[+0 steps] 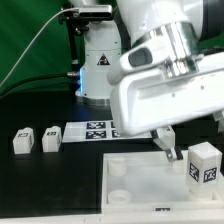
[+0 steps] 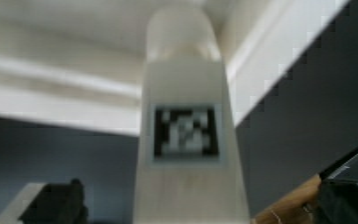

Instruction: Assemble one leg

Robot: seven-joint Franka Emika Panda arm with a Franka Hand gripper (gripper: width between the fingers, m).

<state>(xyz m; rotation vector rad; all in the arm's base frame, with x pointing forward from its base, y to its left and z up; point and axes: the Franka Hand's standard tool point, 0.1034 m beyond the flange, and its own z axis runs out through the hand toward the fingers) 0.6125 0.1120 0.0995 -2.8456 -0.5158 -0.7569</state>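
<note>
In the wrist view a white leg (image 2: 194,130) with a black-and-white tag runs up the middle, close and blurred. It lies between my gripper's (image 2: 197,205) dark fingers (image 2: 51,202), with a gap of table showing on each side, so the jaws stand open around it. In the exterior view my gripper (image 1: 166,145) hangs over the far edge of the large white tray-like piece (image 1: 140,185). One leg (image 1: 204,164) stands upright at the view's right. Two more legs (image 1: 22,142) (image 1: 51,139) stand on the dark table at the exterior view's left.
The marker board (image 1: 95,130) lies flat behind the tray-like piece, between the left legs and my gripper. A white robot base (image 1: 100,60) and cables stand at the back. The tray-like piece has round sockets (image 1: 118,171) near its left corners.
</note>
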